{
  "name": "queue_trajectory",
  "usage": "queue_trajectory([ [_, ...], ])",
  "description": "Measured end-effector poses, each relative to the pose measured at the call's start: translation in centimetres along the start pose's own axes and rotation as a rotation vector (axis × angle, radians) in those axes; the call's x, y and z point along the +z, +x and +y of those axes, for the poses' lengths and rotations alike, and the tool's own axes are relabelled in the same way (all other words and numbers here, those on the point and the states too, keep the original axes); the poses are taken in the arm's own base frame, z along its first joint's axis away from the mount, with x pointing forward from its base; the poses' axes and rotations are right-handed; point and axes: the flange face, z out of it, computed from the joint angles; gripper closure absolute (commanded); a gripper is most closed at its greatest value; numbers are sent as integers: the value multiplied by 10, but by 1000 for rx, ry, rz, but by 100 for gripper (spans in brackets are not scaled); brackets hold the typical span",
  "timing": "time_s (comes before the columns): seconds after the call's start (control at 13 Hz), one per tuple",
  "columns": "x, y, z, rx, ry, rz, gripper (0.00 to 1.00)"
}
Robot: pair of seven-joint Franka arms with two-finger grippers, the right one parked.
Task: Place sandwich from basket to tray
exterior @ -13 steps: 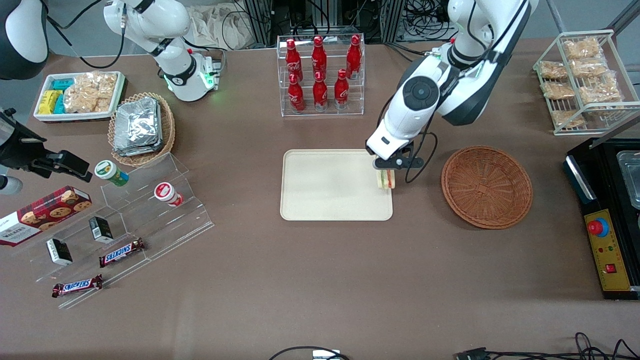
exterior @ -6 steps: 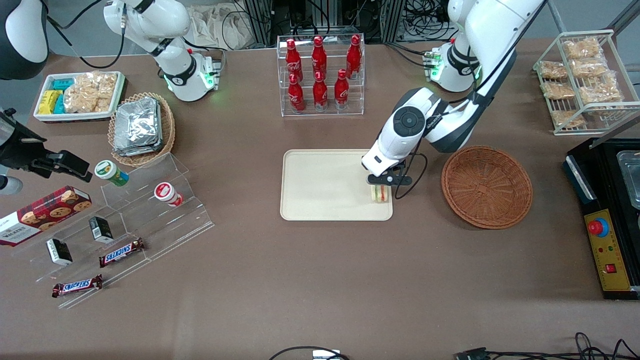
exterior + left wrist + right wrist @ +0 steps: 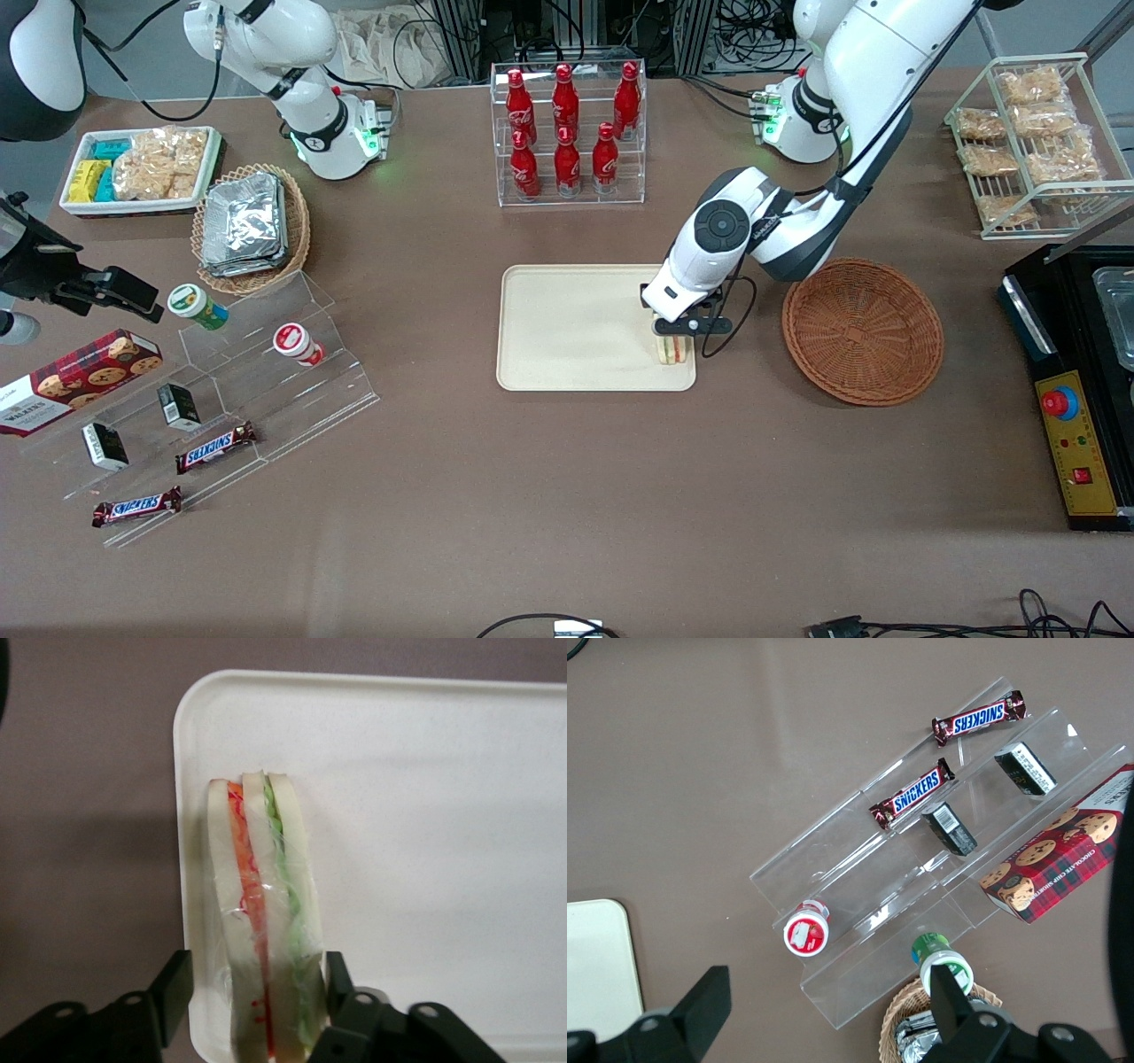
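Where the wrist camera looks down, these lines run from the fingers outward.

Fingers: 2 black fingers (image 3: 171, 985) stand one on each side of the sandwich; one sits against the bread on the green side, the other shows a narrow gap on the orange side, so a firm pinch cannot be told.
Sandwich (image 3: 263, 930): upright on its edge between the fingers, 3 white slices with orange-red and green filling, at the tray's edge nearest the basket; in the front view it is at centre frame (image 3: 671, 349).
Gripper (image 3: 675, 330): directly above the sandwich, low over the tray.
Tray (image 3: 576, 328): cream, centre of the front frame.
Basket (image 3: 862, 330): reddish-brown, right of centre in the front frame, apart from the tray.
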Motion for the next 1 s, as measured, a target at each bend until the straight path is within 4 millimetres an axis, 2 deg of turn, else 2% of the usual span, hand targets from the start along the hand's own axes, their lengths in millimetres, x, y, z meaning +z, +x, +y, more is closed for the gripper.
queue_trajectory([
  [0.15, -15, 8, 2, -18, 5, 14, 0],
  [0.23, -31, 14, 4, -30, 19, 18, 0],
  [0.31, -55, 22, 7, -48, 30, 30, 0],
  [0.46, -118, 35, 14, -75, 48, 57, 0],
  [0.69, -203, 49, 14, -112, 67, 87, 0],
  [0.85, -248, 60, 7, -142, 56, 108, 0],
  [1.0, -279, 71, -8, -178, 41, 128, 0],
])
